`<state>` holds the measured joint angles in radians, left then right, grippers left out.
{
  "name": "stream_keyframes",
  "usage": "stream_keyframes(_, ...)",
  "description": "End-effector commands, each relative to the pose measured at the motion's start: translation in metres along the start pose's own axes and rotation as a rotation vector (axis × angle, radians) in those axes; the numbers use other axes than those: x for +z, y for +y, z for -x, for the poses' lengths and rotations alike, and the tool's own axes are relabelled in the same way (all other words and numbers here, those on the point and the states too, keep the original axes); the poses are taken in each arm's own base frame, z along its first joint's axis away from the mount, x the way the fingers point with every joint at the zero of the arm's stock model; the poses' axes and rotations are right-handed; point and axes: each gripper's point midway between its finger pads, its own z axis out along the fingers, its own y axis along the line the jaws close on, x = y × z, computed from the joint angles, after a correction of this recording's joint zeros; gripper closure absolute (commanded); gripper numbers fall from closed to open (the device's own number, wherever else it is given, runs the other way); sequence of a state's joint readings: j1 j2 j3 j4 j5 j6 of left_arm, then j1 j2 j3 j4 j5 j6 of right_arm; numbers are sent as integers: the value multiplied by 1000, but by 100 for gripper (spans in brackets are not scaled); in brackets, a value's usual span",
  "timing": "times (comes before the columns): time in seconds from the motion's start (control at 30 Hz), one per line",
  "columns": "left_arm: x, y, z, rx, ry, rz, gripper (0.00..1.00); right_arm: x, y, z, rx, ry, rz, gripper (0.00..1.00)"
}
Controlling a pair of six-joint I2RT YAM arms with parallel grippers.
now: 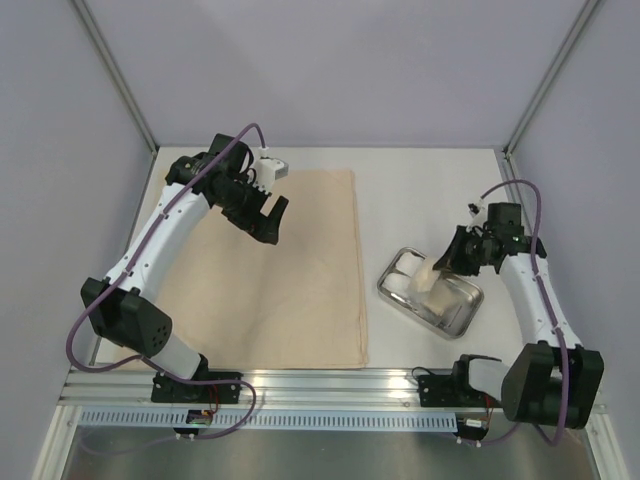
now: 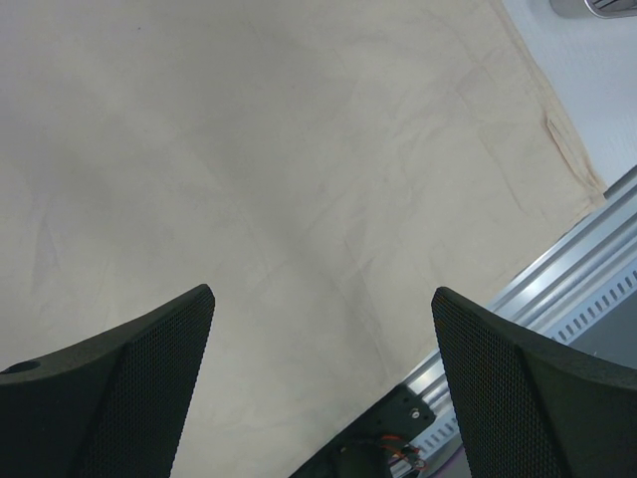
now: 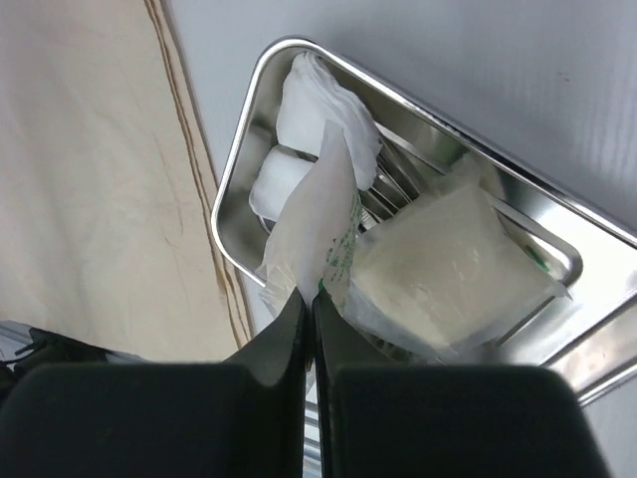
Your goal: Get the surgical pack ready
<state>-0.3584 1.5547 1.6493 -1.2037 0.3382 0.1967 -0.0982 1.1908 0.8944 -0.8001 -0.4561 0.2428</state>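
a clear packet (image 3: pixel 323 214) is pinched by the fully closed right gripper (image 3: pixel 309 295) over the steel tray (image 3: pixel 235 174) beside the beige cloth (image 2: pixel 249 149), and is best lifted straight up so the other packet (image 3: pixel 448 269) is left undisturbed (left gripper (image 2: pixel 320 291) wide open, empty, above the cloth).

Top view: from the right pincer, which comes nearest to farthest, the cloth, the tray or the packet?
1. The packet, pinched in the right pincer.
2. The tray, just beneath it.
3. The cloth, off to its left.

No legible text, only blurred green print on the packet (image 3: pixel 315 225)
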Motion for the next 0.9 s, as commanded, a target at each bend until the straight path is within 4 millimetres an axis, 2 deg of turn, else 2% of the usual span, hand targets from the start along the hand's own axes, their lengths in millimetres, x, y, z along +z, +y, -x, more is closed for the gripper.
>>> stream_keyframes(0.0,-14,-4,9,39,-58,0,0,-42,2,11,-36,-58,-77,100)
stream_keyframes(0.03,-14,-4,9,42,-57,-1,0,-55,6,21,-56,-86,-101,100)
stream_keyframes(0.07,-14,-4,10,41,-60,1,0,-62,-3,24,-60,-91,-168,99)
stream_keyframes(0.1,-14,-4,10,43,-61,-1,0,-68,-8,16,-42,-53,-211,99)
stream_keyframes(0.13,-14,-4,10,47,-62,0,0,-77,-9,22,-50,-66,-240,99)
stream_keyframes(0.17,-14,-5,11,49,-65,-6,0,-82,-20,22,-48,-66,-310,100)
stream_keyframes(0.27,-15,-5,12,54,-70,-9,0,-92,-41,15,-6,-18,-454,100)
stream_keyframes(0.33,-15,-6,12,55,-71,-12,0,-92,-33,17,-11,-3,-416,99)
stream_keyframes(0.37,-15,-7,12,56,-71,-17,0,-91,-35,17,-6,19,-426,99)
stream_keyframes(0.53,-16,-8,11,65,-70,-23,0,-109,-52,20,61,72,-591,99)
stream_keyframes(0.63,-16,-8,11,66,-69,-24,0,-106,-52,21,76,114,-604,99)
stream_keyframes(0.7,-16,-9,11,64,-69,-30,0,-104,-61,14,106,161,-653,99)
stream_keyframes(0.73,-17,-10,11,66,-71,-31,0,-100,-64,8,129,194,-663,99)
stream_keyframes(0.8,-17,-10,11,67,-70,-33,0,-87,-71,-17,156,344,-673,99)
stream_keyframes(0.87,-17,-9,11,65,-69,-30,0,-80,-81,-27,179,403,-708,99)
